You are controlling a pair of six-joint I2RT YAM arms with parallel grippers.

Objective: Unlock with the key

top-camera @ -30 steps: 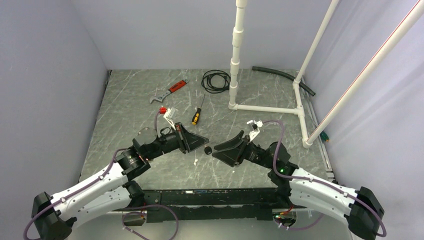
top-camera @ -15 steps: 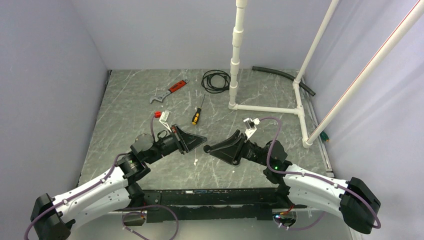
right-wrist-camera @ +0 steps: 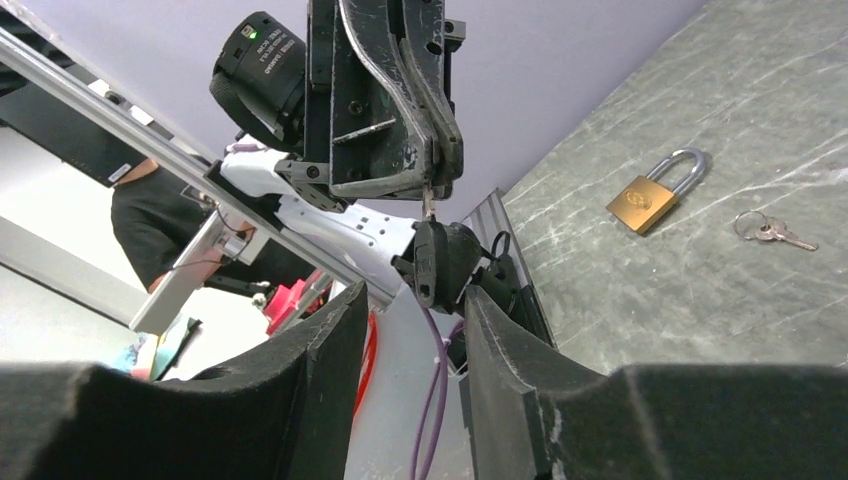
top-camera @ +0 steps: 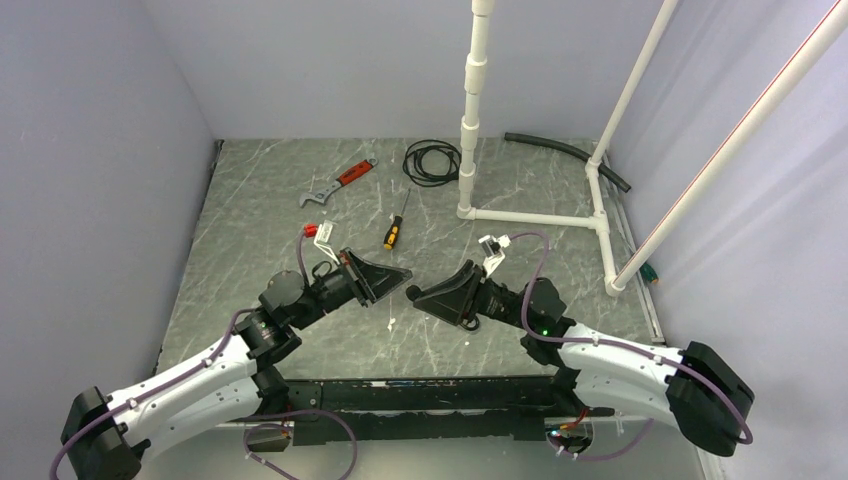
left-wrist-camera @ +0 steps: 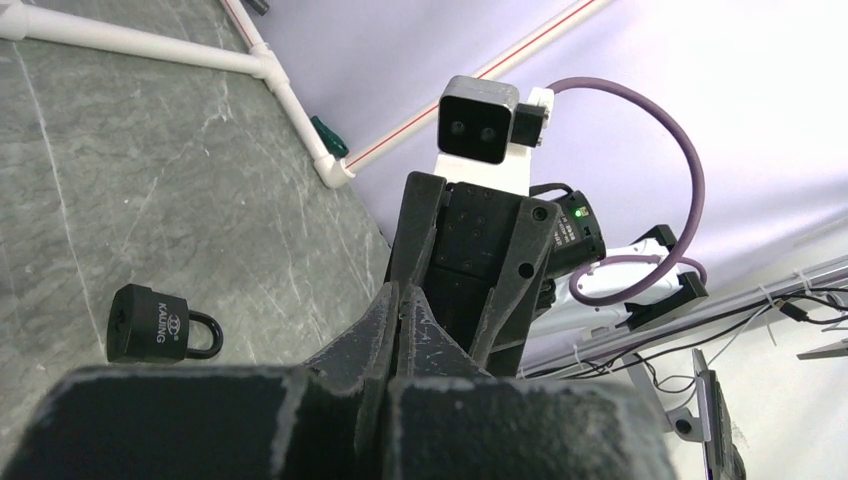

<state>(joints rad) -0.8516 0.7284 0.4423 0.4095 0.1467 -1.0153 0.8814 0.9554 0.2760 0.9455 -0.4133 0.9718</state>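
Note:
A black padlock [left-wrist-camera: 160, 325] lies flat on the grey table, to the left of both grippers in the left wrist view. My left gripper [top-camera: 408, 276] is shut, and a thin metal key [right-wrist-camera: 428, 205] sticks out of its tips. My right gripper [top-camera: 412, 293] faces it tip to tip, a little apart. It is open, and the key's black head is between its fingertips [right-wrist-camera: 330, 340]. In the top view the right gripper hides most of the black padlock. A brass padlock [right-wrist-camera: 650, 195] and a second key on a ring [right-wrist-camera: 768, 233] lie on the table in the right wrist view.
At the back lie a red-handled wrench [top-camera: 338, 182], a screwdriver [top-camera: 396, 228], a coil of black cable [top-camera: 432, 161] and a black hose [top-camera: 565, 155]. A white PVC pipe frame [top-camera: 470, 130] stands at the back right.
My right gripper has moved left toward the left gripper, its jaws have narrowed, and the black padlock's shackle now peeks out from under it in the top view. The left arm has barely shifted.

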